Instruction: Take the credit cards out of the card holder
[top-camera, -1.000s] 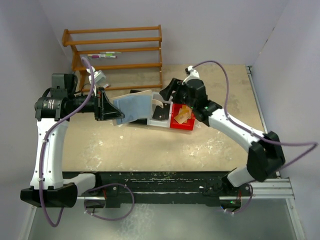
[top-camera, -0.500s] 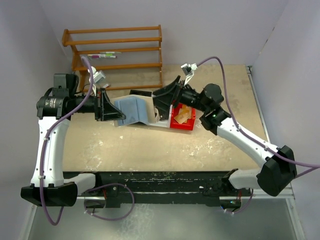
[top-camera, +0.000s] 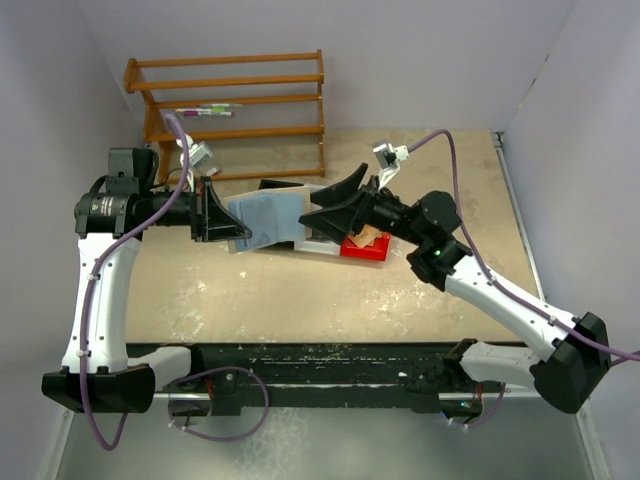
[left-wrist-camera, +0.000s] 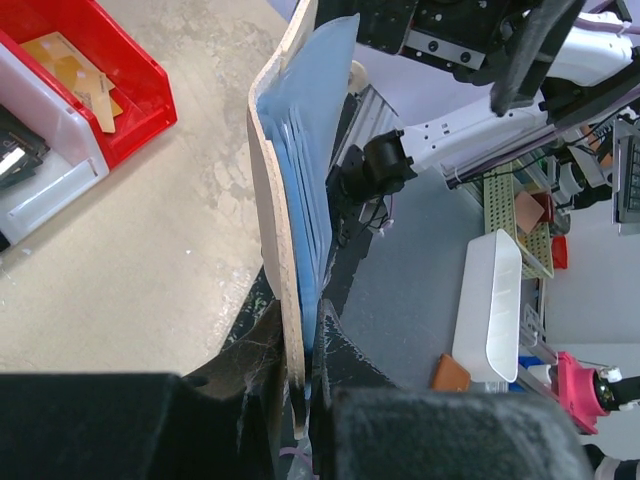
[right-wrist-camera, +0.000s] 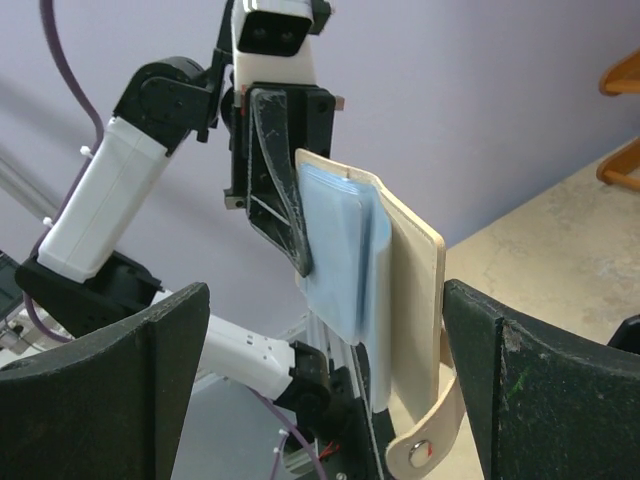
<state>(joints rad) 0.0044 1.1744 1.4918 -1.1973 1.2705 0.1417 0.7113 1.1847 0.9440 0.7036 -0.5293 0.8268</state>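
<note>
Right wrist view shows your right claw (right-wrist-camera: 320, 390) spread wide and empty, facing the card holder (right-wrist-camera: 415, 290). On the holder's far side your left claw (top-camera: 225, 215) is clamped tight on its edge, holding it above the counter (top-camera: 300, 290) with the blue sleeves (right-wrist-camera: 340, 260) fanned. You cannot pick out separate cards.
</note>
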